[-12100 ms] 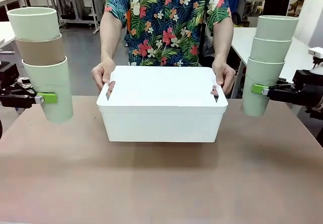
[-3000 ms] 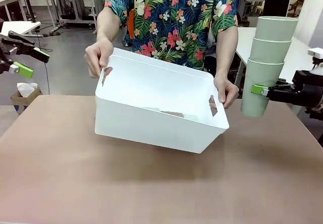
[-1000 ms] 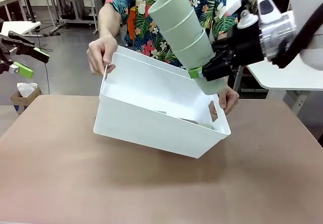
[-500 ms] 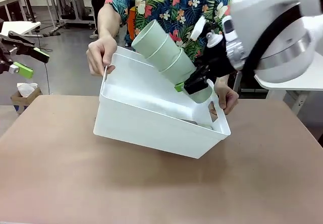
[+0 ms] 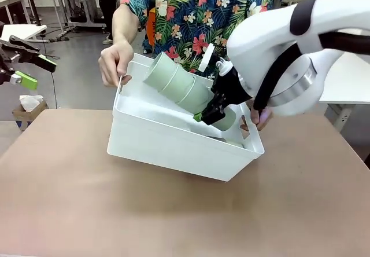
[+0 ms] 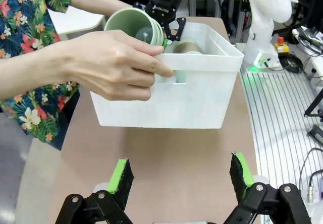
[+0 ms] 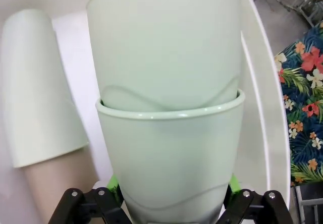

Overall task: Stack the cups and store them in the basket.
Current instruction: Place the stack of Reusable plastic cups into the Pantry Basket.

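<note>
We see R gripper (image 5: 203, 113) clamped on green cup stack (image 5: 179, 87) inside tilted bin (image 5: 173, 147); L gripper (image 6: 179, 176) wide open, empty, beside bin.

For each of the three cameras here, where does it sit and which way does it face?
Front view: fixed on the robot's side, facing the person across the table; right end effector holds a cup stack in the tilted basket.
Left wrist view: on the left arm off to the side, facing the basket's end gripped by the person's hand; open left end effector at the bottom.
Right wrist view: inside the basket, close on the held stack; a second stack lies beside.
All share the basket and held stack.
</note>
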